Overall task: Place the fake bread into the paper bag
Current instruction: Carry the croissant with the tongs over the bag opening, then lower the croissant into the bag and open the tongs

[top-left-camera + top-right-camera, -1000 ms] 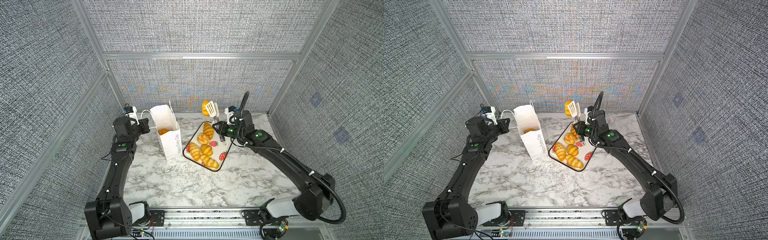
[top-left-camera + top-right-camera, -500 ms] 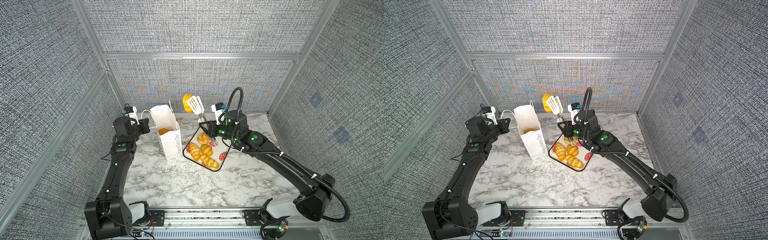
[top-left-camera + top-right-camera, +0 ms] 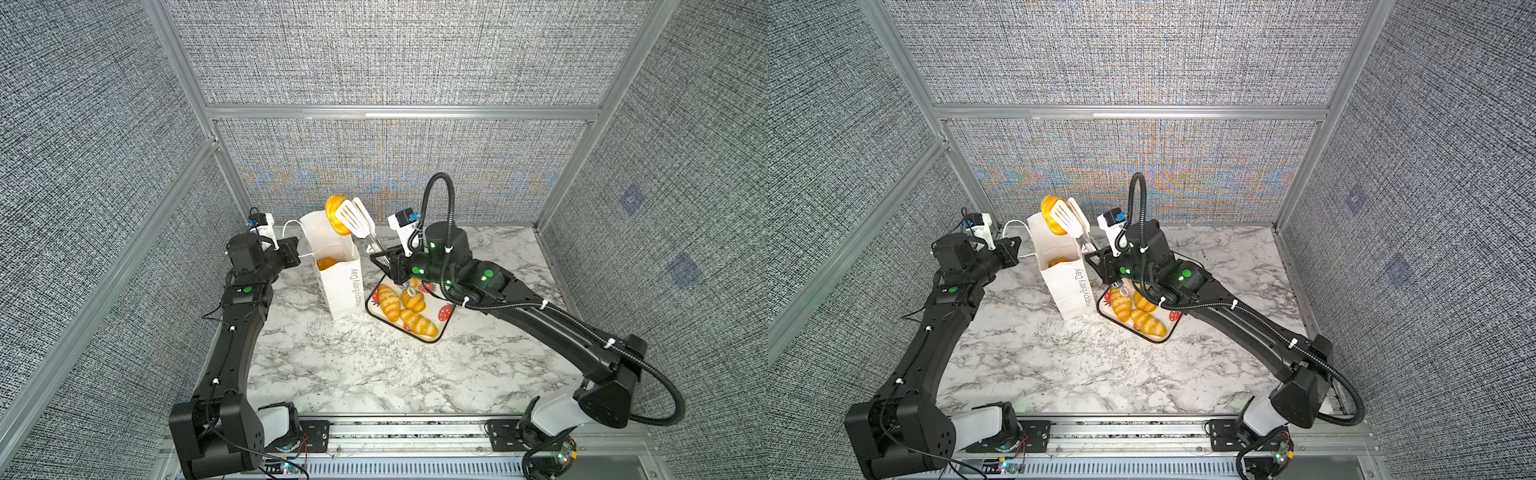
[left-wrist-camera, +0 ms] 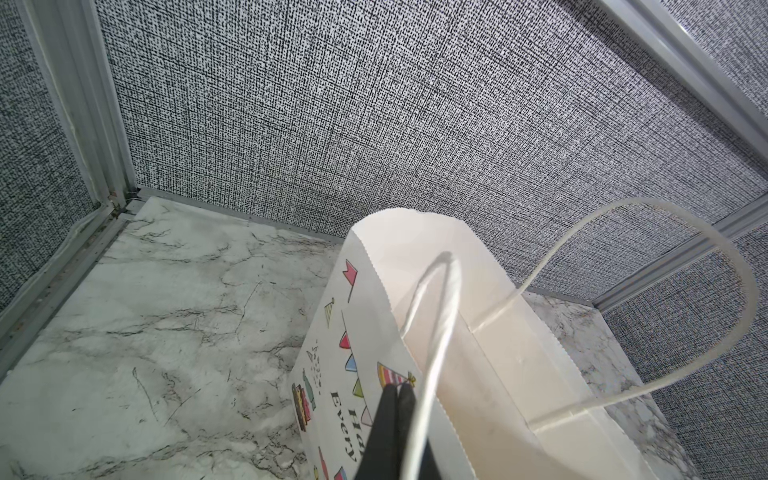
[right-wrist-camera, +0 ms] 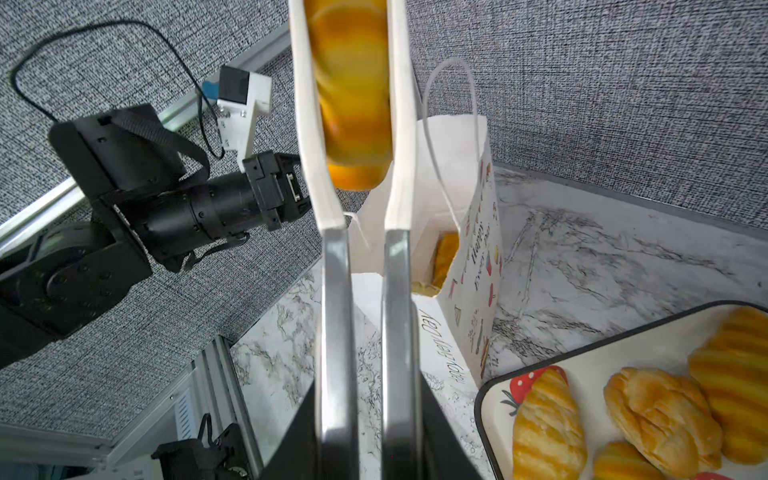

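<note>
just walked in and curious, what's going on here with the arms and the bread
The right gripper is closed on a pair of tongs, and the tongs clamp a bread roll in the air over the rim of the open paper bag. The left gripper pinches the bag's handle. Some bread lies inside the bag, and several more rolls sit on the tray beside it.

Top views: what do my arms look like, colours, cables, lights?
Both are matte black with white base shells and green lights. The right arm carries a thick ribbed black hose fastened with white ties; the left arm shows thin black wires. White camera mounts sit on both wrists.
</note>
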`<state>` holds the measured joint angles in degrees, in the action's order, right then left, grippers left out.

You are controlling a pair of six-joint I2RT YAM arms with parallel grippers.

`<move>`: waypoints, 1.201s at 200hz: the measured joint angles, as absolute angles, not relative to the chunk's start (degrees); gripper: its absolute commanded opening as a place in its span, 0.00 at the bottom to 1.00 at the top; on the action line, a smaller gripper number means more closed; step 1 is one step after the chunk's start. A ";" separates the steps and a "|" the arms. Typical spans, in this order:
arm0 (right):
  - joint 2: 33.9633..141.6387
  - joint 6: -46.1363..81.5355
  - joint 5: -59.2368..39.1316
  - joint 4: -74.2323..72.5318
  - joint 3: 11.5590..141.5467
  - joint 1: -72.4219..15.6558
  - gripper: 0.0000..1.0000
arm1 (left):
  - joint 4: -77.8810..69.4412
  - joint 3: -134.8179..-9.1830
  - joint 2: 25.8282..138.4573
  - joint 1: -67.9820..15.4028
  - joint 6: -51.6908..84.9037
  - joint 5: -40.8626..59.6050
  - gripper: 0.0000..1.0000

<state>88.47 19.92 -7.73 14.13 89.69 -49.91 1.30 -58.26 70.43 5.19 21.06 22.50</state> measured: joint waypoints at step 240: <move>99.61 18.13 -2.76 22.59 95.57 -53.28 0.29 | 1.30 -58.26 70.48 5.28 21.23 22.50 0.00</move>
<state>99.61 18.13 -2.76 22.59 95.57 -53.28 1.30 -58.26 70.48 5.28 21.23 22.50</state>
